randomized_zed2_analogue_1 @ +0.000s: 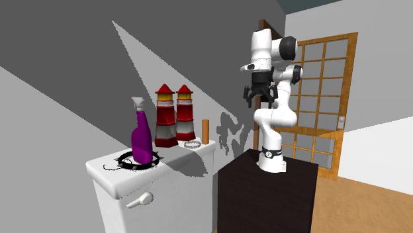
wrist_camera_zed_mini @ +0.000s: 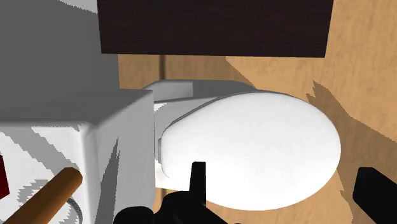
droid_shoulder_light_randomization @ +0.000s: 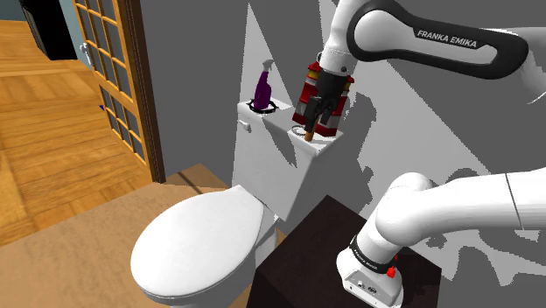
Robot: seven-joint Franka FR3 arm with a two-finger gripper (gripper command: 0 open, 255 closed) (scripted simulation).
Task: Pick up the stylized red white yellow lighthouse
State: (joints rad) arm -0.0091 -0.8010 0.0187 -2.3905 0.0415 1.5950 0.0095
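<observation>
On the toilet tank [randomized_zed2_analogue_1: 100,165], at the bottle's [randomized_zed2_analogue_1: 140,136] 3 o'clock, the lighthouse [randomized_zed2_analogue_1: 185,114] stands beside a twin [randomized_zed2_analogue_1: 165,116]; the gripper [randomized_zed2_analogue_1: 259,99], fingers spread and empty, may seize the wrong one or topple the peg [randomized_zed2_analogue_1: 205,131].

White capitals spelling "FRANKA EMIKA" are showing on the long dark grey panel [droid_shoulder_light_randomization: 437,44] that is running along the upper link of the white robot arm [droid_shoulder_light_randomization: 455,201], at the upper right of the shoulder view. A black band [droid_shoulder_light_randomization: 371,255] around the arm's base joint, at the lower right of that frame, is carrying small white lettering that is too small to read.
</observation>
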